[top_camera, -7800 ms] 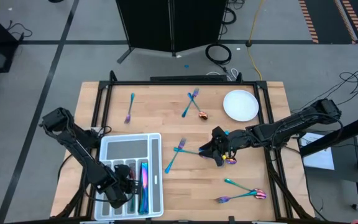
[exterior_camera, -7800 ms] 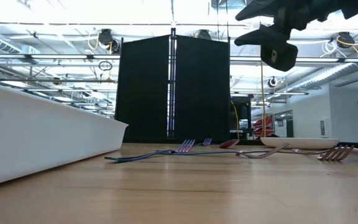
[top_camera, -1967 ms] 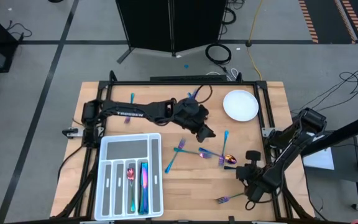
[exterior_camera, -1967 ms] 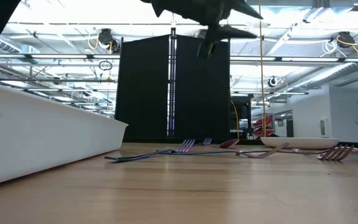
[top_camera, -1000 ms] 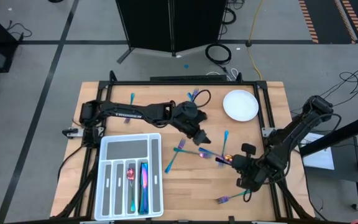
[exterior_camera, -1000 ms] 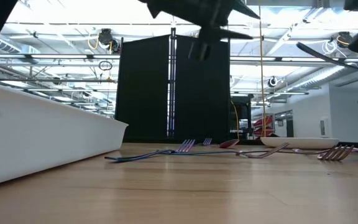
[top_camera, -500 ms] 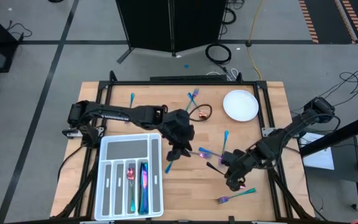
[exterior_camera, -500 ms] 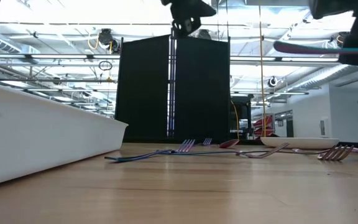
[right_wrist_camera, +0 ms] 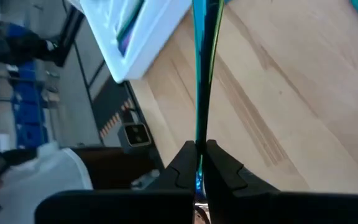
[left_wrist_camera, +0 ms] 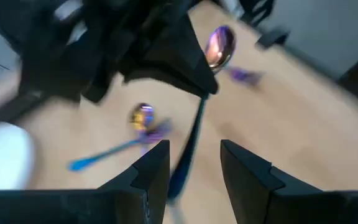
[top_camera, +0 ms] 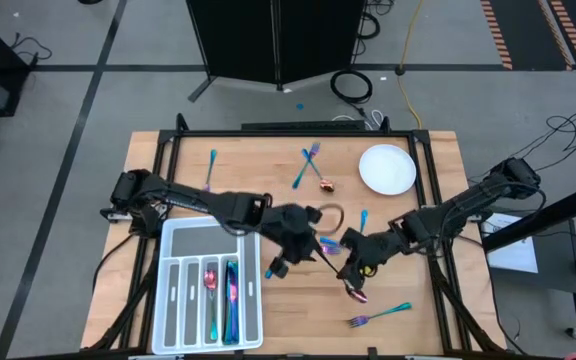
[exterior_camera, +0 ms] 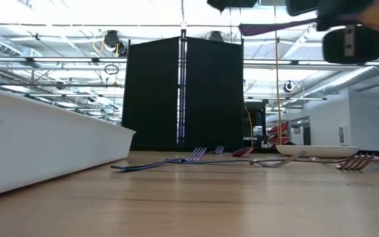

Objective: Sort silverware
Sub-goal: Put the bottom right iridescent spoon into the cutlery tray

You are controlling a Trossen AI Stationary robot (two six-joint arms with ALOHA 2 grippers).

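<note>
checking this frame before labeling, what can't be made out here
- Left wrist view: motion blur smears the spoon and the pieces on the table; whether the left gripper touches its handle can't be told.
- Low view: the top edge cuts off both arms, so which is which is unclear.
- High view: the tray contents are too small to tell forks from knives.
- Right wrist view: the right gripper hides the held handle's end.
</note>
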